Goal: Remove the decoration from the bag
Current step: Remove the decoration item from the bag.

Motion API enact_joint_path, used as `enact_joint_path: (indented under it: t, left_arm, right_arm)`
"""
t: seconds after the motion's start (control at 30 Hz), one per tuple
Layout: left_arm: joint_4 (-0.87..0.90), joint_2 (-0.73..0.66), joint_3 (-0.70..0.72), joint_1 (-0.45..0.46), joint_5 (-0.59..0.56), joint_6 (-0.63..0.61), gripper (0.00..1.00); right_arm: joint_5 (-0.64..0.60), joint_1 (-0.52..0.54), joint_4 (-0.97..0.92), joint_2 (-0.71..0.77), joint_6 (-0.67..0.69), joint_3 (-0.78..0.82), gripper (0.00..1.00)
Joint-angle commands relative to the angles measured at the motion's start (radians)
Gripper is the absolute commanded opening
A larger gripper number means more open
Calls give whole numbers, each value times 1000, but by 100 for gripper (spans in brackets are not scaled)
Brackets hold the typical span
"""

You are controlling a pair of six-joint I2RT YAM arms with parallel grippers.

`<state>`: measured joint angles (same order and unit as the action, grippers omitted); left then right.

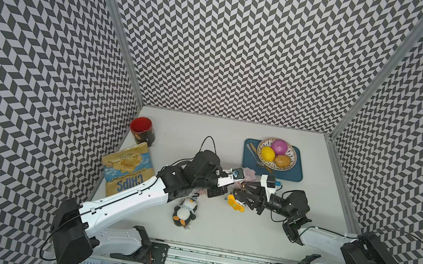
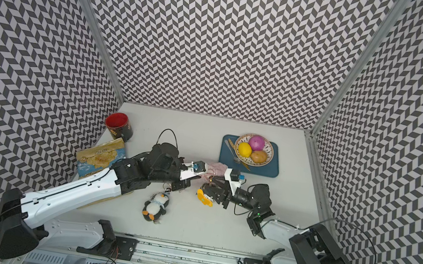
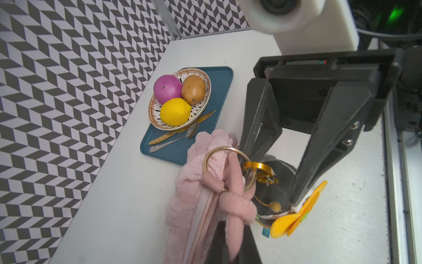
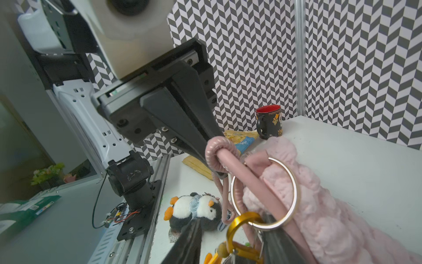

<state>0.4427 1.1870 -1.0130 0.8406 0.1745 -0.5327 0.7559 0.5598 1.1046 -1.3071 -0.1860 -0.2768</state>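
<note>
Even, diffuse overhead light in both top views leaves only soft, short shadows on the white tabletop; the black-and-white chevron-patterned walls splay toward the frame edges. In the wrist views the pale-pink quilted fabric bag is sharp, the close white plastic camera housing blurred, and the thin gold metal ring glares white.

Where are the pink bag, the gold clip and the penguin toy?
pink bag (image 3: 182, 189), left wrist view, on its fluffy side.
gold clip (image 4: 236, 221), right wrist view, on its curved back.
penguin toy (image 1: 185, 212), in a top view, on its white belly.
</note>
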Motion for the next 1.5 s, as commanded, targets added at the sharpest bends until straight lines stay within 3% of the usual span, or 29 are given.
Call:
enact_joint_path:
  t: [0.0, 0.27, 0.6, 1.0, 1.47]
  left_arm:
    - [-33, -41, -8, -17, 88, -92, 0]
    - [-46, -47, 2, -48, 157, -147, 0]
    - [-75, -58, 26, -58, 179, -189, 0]
    - [-86, -62, 27, -61, 175, -188, 0]
    - [-80, -46, 12, -61, 158, -164, 0]
  right_arm:
    - [24, -1, -10, 16, 25, 0, 49]
    - [83, -17, 6, 5, 16, 1, 48]
    - [140, -18, 94, -22, -38, 5, 39]
    - [131, -20, 101, -37, -55, 6, 27]
    - [97, -22, 79, -38, -58, 1, 18]
